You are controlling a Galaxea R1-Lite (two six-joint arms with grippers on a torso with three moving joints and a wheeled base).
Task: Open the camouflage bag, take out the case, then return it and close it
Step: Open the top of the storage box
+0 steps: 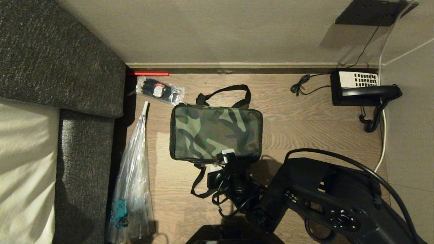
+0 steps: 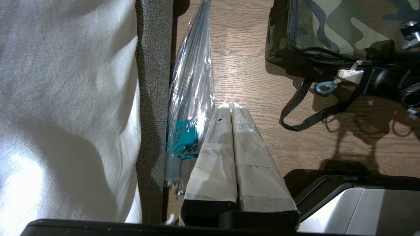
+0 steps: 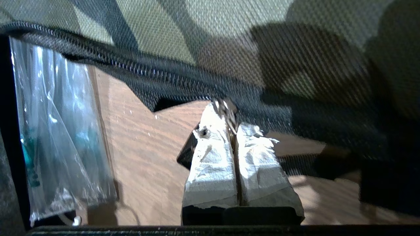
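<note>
At centre frame the camouflage bag (image 1: 216, 133) lies zipped on the floor; the right pincer (image 3: 232, 122) is clenched on its zipper pull (image 3: 226, 108). Drag steadily along the zipper track, keeping the pull pinched.

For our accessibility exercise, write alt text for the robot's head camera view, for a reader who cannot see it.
A closed, boxy green-black camouflage fabric bag lies on a wooden floor, with the robot's right pincer shut at its near zip edge. A clear plastic-wrapped bundle lies to its left beside grey upholstery; a black corded telephone sits far right.
</note>
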